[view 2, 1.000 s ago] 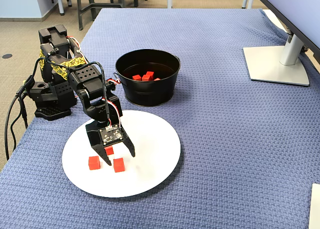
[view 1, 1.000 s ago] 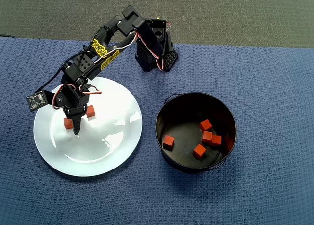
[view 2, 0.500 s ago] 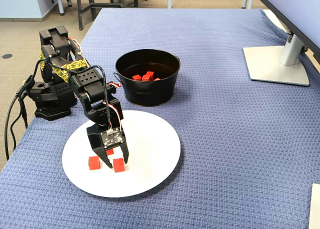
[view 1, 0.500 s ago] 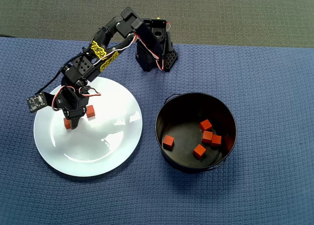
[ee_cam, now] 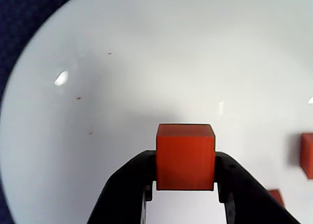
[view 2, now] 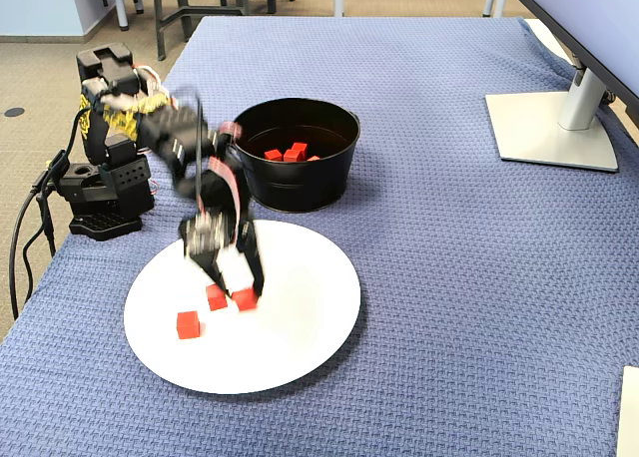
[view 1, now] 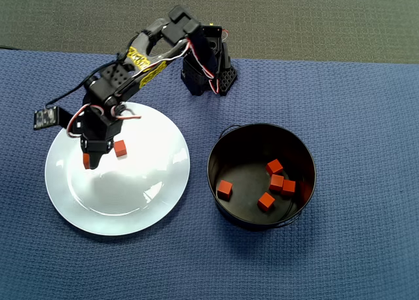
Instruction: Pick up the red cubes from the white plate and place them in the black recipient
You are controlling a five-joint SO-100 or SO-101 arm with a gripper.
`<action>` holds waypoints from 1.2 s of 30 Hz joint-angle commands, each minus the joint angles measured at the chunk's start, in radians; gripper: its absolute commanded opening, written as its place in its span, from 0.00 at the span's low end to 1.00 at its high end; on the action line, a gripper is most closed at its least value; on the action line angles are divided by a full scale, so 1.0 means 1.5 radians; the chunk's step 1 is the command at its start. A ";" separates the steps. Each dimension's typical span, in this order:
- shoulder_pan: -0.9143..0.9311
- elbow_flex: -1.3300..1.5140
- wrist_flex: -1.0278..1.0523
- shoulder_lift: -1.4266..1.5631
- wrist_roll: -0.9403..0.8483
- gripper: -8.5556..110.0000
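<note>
My gripper (ee_cam: pixel 185 160) is shut on one red cube (ee_cam: pixel 185 157), held squarely between the two black jaws over the white plate (ee_cam: pixel 146 62). Two more red cubes (ee_cam: pixel 307 155) lie on the plate at the right edge of the wrist view. In the overhead view the gripper (view 1: pixel 91 161) hangs over the left part of the plate (view 1: pixel 150 202), with a loose cube (view 1: pixel 120 148) beside it. In the fixed view the blurred gripper (view 2: pixel 232 287) is over the plate (view 2: pixel 300 327); another cube (view 2: pixel 188 324) lies apart. The black pot (view 1: pixel 249 156) right of the plate holds several cubes (view 1: pixel 275 166).
The arm's base (view 1: pixel 209 67) stands behind the plate and pot on a blue woven cloth (view 1: pixel 366 116). The pot (view 2: pixel 300 183) stands just beyond the plate in the fixed view. A monitor stand (view 2: pixel 549 128) is at the far right there.
</note>
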 commanded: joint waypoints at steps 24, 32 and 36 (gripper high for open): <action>-0.656 0.255 0.129 0.523 0.386 0.31; -0.378 0.167 0.112 0.415 0.191 0.34; -0.196 0.170 0.072 0.347 0.052 0.33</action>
